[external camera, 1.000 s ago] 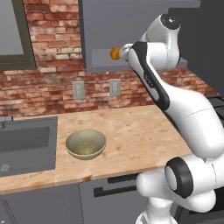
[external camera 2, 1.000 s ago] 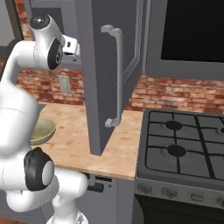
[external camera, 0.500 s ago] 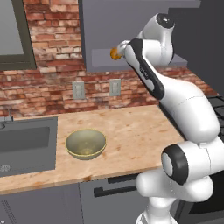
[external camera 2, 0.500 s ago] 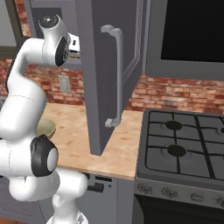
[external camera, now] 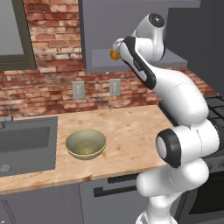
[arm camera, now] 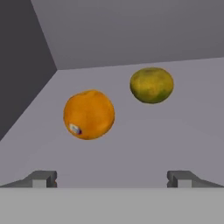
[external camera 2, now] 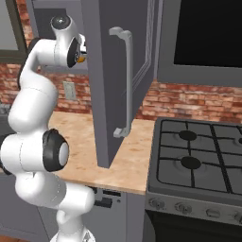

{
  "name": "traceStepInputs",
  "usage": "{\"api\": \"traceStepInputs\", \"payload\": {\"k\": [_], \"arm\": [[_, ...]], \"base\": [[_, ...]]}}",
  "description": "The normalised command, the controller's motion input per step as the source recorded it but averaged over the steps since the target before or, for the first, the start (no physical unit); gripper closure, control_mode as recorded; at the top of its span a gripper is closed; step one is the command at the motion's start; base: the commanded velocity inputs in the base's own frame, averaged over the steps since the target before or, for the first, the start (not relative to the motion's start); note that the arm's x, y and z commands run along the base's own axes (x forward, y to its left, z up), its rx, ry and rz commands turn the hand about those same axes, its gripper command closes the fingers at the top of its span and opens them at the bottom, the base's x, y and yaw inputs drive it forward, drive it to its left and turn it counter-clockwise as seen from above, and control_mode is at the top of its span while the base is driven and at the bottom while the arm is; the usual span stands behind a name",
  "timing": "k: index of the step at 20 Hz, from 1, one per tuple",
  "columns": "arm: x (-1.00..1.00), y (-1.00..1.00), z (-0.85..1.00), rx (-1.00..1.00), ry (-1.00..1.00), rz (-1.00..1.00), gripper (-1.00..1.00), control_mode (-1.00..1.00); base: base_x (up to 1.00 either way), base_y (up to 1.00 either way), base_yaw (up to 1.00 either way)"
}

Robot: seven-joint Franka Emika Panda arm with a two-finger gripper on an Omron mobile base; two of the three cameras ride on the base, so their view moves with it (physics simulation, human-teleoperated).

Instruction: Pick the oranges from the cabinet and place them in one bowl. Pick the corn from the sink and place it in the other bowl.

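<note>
Two oranges lie on the grey shelf floor of the cabinet [arm camera: 131, 39]. The bright orange one [arm camera: 89, 114] is nearer and to the left; the yellow-green one [arm camera: 152, 85] sits further back on the right. My gripper [arm camera: 112, 179] is open just in front of them, with nothing between its fingers. From the left base view, the arm reaches up to the cabinet [external camera: 109, 30], and the orange [external camera: 114, 54] peeks out beside the hand. One bowl [external camera: 85, 143] stands on the counter, right of the sink [external camera: 26, 144]. The corn and the other bowl are out of view.
The open cabinet door [external camera 2: 127, 80], with its long handle, hangs out over the counter on the arm's right. A gas stove [external camera 2: 198, 156] lies beyond it. A brick wall with outlets [external camera: 78, 89] backs the wooden counter [external camera: 131, 131].
The arm has swung higher and further in towards the cabinet shelf, bringing the hand close to the oranges. The gripper has stayed open.
</note>
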Motion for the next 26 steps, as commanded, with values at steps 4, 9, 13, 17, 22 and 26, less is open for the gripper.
{"api": "traceStepInputs", "payload": {"k": [4,9,13,17,22,26], "arm": [[0.41,0.18,0.00,0.00,0.00,0.00,-1.00,-1.00],[0.29,0.20,0.00,0.00,0.00,0.00,-1.00,-1.00],[0.09,0.02,0.00,0.00,0.00,0.00,-1.00,-1.00],[0.14,0.00,-0.01,0.00,0.00,0.00,-1.00,-1.00],[0.09,0.00,-0.07,0.00,0.00,0.00,-1.00,-1.00],[0.23,0.00,-0.24,0.00,0.00,0.00,-1.00,-1.00]], "base": [[0.00,0.00,0.00],[0.00,0.00,0.00],[0.00,0.00,0.00],[0.00,0.00,0.00],[0.00,0.00,0.00],[0.00,0.00,0.00]]}}
